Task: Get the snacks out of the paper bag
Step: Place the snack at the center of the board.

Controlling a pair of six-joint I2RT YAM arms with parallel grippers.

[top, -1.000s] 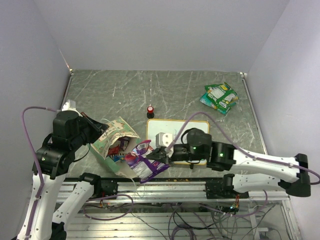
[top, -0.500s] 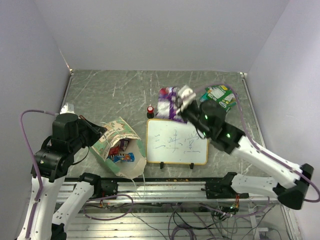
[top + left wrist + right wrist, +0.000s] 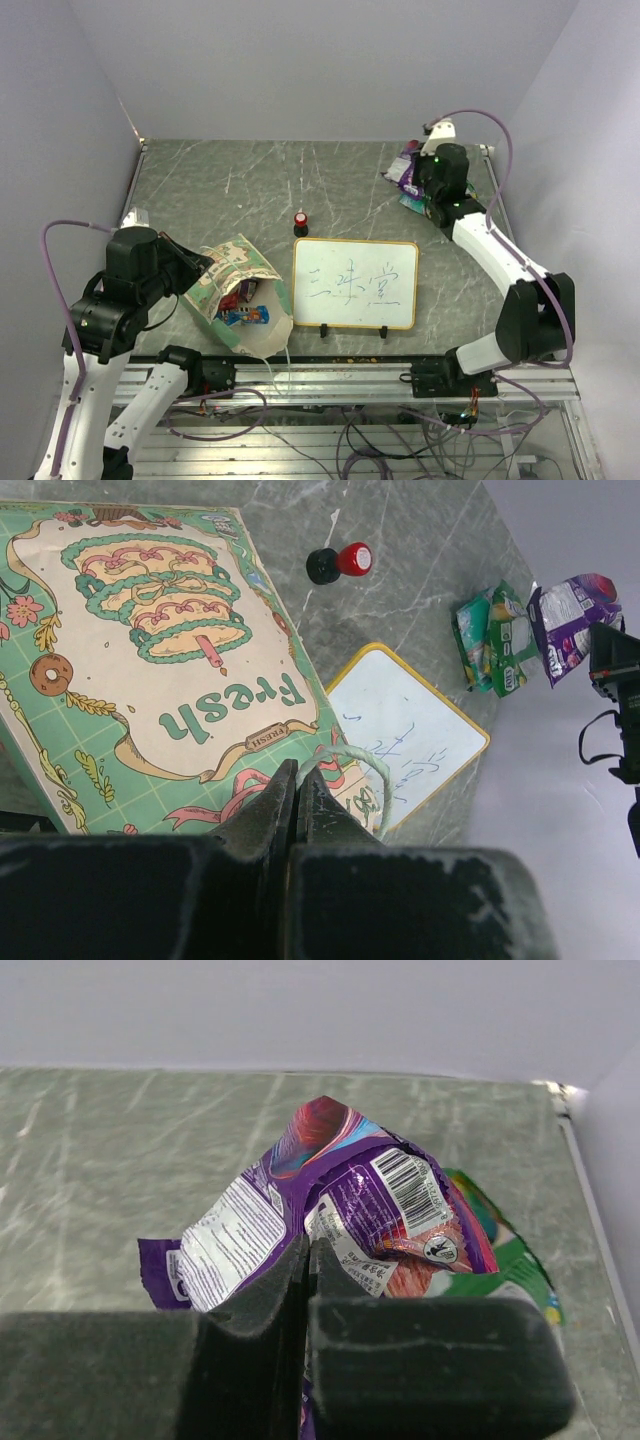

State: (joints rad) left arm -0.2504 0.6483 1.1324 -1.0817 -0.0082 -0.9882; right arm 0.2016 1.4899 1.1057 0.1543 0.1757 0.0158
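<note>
Since a second ago, the right gripper point(image 3: 421, 180) has swung from the bag's mouth to the table's point(image 3: 230, 190) far right corner. Its jaws are clamped tight on a crumpled purple-and-white packet point(image 3: 345, 1195) that sticks out past the fingertips, above the green packets point(image 3: 490, 640). The left gripper point(image 3: 297, 775) is pinched closed on the cord handle of the paper bag point(image 3: 236, 262). The bag lies on its side, mouth toward the whiteboard point(image 3: 354, 283), with red and blue packets point(image 3: 242, 306) inside.
</note>
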